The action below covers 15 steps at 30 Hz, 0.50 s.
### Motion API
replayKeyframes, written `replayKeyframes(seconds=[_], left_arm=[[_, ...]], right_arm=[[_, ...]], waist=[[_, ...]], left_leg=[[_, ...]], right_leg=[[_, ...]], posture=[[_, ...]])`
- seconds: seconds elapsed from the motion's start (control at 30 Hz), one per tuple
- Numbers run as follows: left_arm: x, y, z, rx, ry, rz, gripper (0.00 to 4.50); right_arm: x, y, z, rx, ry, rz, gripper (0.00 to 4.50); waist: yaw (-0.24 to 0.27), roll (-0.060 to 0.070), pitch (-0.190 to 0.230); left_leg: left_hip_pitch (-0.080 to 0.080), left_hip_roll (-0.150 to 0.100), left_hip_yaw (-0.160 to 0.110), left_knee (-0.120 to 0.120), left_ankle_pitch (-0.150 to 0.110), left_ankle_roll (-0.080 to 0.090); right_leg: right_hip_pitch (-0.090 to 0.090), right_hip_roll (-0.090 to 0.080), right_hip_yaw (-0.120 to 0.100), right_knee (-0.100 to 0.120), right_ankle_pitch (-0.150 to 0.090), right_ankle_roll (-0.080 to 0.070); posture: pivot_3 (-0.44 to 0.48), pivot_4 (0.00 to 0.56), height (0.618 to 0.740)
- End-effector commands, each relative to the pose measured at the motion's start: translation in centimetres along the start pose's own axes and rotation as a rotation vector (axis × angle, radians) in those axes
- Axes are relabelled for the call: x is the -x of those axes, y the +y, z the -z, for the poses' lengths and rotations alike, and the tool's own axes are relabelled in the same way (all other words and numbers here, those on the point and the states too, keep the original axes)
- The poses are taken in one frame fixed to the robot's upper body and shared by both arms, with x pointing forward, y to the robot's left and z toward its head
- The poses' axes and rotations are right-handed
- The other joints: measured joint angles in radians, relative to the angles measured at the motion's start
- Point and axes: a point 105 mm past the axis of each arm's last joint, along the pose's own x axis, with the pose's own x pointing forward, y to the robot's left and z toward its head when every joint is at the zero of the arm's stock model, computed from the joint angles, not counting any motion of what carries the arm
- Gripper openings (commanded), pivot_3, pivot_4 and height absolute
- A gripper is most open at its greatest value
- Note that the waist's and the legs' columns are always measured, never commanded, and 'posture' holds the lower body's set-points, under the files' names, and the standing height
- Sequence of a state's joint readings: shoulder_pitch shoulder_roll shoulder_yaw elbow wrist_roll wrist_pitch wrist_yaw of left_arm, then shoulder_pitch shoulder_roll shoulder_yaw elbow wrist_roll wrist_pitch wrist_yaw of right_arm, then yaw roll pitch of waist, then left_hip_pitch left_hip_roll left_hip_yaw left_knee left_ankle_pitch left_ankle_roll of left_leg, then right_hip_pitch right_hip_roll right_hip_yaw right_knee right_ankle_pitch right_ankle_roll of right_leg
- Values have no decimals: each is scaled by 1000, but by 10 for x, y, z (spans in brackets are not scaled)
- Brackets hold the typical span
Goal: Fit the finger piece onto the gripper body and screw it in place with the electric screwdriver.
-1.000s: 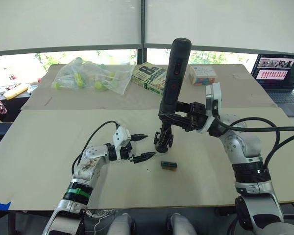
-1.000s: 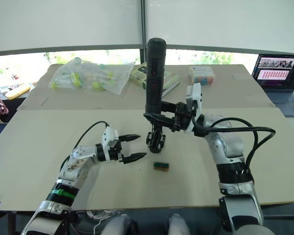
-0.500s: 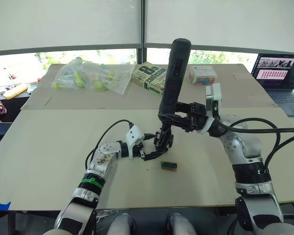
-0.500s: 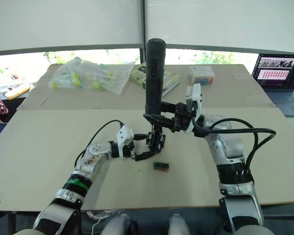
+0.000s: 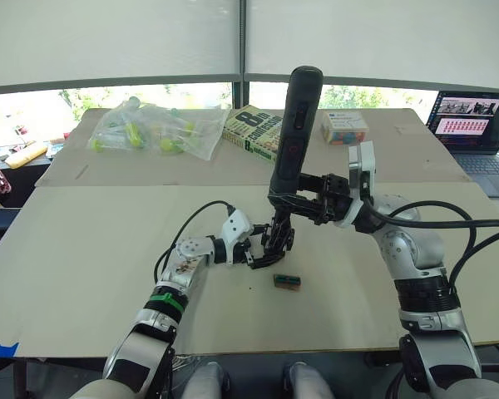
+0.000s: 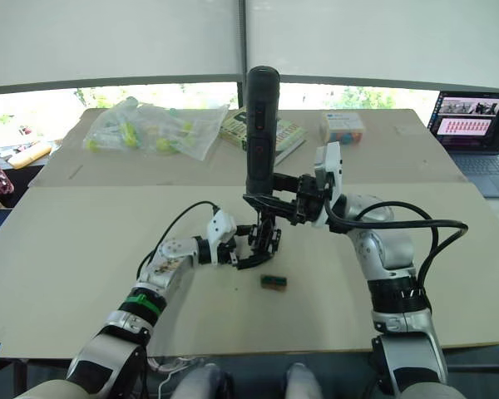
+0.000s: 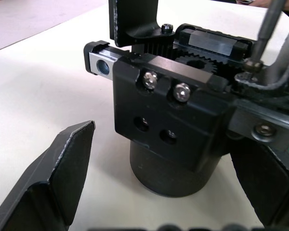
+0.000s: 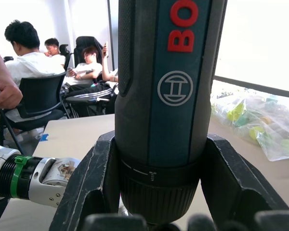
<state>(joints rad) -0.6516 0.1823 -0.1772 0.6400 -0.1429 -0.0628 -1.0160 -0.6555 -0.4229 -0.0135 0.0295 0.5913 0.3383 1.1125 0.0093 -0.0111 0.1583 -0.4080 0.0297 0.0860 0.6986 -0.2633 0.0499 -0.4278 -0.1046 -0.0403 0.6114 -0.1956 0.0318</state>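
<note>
On the beige counter, the chunky black gripper body sits between the left claw's spread fingers, while the right claw clamps the upright matte-black electric screwdriver, its bit meeting the body's top.

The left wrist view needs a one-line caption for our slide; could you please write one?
Open left gripper brackets the gripper body while the electric screwdriver bit meets its top.

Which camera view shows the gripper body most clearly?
The left wrist view: the gripper body is close, showing its screws, gear and round base. In the eye views it is a small dark shape under the electric screwdriver.
</note>
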Motion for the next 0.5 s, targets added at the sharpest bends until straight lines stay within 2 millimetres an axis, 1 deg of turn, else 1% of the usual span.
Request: replayKeyframes(seconds=[0.03, 0.33, 0.5], left_arm=[[-4, 0, -10, -34, -28, 17, 4500], [-9, -2, -10, -20, -28, 30, 4500], [-10, -4, -5, -22, -4, 49, 4500]], right_arm=[[-1, 5, -17, 86, -36, -19, 1941], [0, 5, -16, 86, -29, -18, 1941], [0, 6, -16, 86, -27, -16, 1941]], waist=[[0, 0, 0], [0, 0, 0], [0, 0, 0]], left_leg=[[0, 0, 0, 0, 0, 0], [0, 0, 0, 0, 0, 0], [0, 0, 0, 0, 0, 0]], right_leg=[[0, 0, 0, 0, 0, 0], [0, 0, 0, 0, 0, 0], [0, 0, 0, 0, 0, 0]], posture=[[0, 150, 740], [0, 150, 740], [0, 150, 740]])
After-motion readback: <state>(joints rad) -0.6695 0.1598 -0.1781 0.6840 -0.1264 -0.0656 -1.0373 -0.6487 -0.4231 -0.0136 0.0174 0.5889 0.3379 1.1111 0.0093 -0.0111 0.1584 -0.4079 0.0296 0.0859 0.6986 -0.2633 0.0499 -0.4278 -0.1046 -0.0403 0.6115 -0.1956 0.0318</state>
